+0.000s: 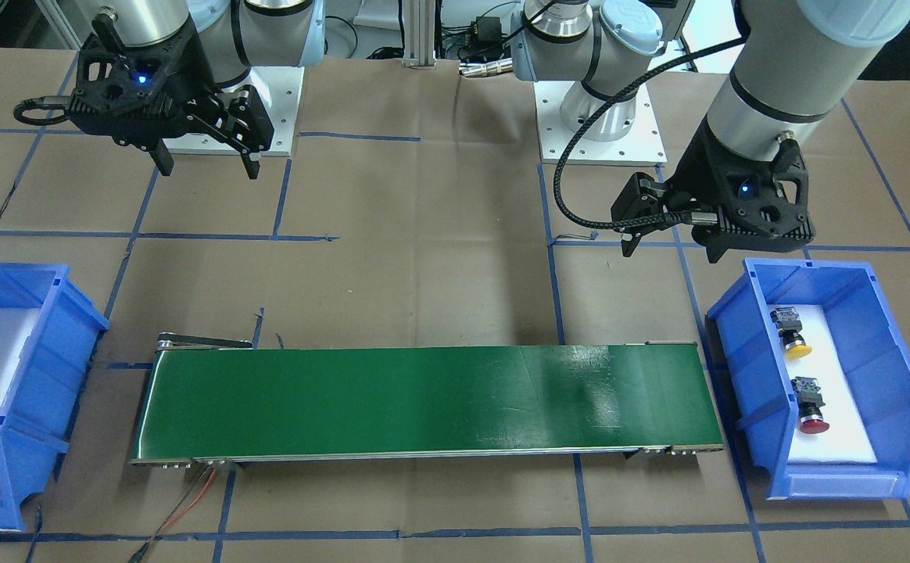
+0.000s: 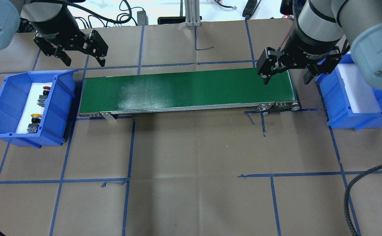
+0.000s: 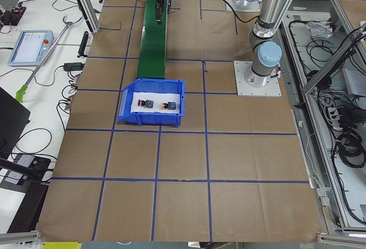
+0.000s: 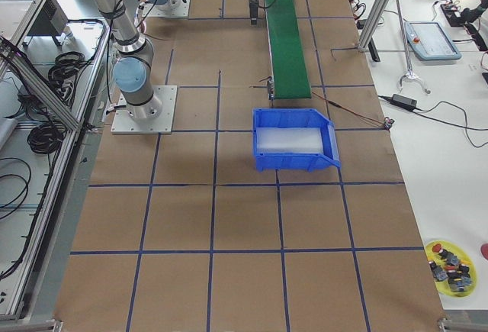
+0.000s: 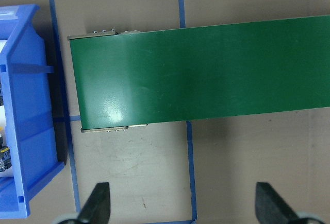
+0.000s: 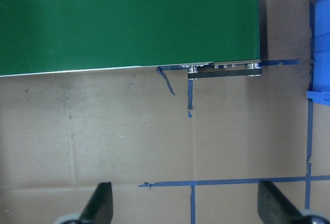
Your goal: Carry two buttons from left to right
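Two buttons lie on white foam in the blue left bin (image 2: 0,108): a yellow-capped button (image 2: 35,118) and a red-capped button (image 2: 45,91). In the front view they are the yellow one (image 1: 795,344) and the red one (image 1: 811,418); the left side view shows them too (image 3: 163,105). My left gripper (image 2: 84,62) hangs open and empty above the table behind that bin, near the belt's left end (image 1: 670,250). My right gripper (image 2: 286,80) hangs open and empty over the table beside the belt's right end (image 1: 209,166). Both wrist views show wide-apart fingertips (image 5: 98,203) (image 6: 98,203).
A green conveyor belt (image 2: 184,88) spans between the two bins. The blue right bin (image 2: 342,114) holds only white foam. Blue tape lines grid the brown table. A yellow dish of spare parts (image 4: 450,263) sits on a side bench.
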Controlling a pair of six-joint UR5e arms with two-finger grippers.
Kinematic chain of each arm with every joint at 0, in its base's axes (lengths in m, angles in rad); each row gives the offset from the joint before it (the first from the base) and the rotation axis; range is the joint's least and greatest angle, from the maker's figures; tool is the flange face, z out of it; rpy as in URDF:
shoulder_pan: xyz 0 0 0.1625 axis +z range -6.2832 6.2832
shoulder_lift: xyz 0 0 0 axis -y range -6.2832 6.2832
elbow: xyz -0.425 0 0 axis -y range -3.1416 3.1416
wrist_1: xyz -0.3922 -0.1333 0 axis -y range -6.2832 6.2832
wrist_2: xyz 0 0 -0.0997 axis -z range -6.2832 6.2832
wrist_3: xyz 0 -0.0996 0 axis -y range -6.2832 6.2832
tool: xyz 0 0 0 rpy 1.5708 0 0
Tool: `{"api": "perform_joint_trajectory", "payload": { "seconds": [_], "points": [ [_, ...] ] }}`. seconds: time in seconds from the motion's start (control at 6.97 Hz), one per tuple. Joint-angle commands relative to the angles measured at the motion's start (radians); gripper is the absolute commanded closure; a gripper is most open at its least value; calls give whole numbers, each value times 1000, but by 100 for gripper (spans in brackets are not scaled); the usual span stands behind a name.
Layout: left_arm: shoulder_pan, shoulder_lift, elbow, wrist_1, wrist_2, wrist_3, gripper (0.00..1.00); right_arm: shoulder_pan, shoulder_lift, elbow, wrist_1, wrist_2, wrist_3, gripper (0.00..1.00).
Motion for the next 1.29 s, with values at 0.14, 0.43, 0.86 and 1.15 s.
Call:
{"api": "perform_joint_trajectory", "payload": {
  "seconds": [0.14,0.43,0.86,1.15],
  "points": [
    [0,0,-1,0,1,-1,0,-1,1,2,0,1,0,0],
    [0,0,-2,3,0,-1,0,-1,0,2,1,0,0,0],
    [41,9,-2,12,3,40,0,1,1,2,0,0,0,0],
    [150,9,2,12,0,114,0,1,1,2,1,1,0,0]
  ]
}}
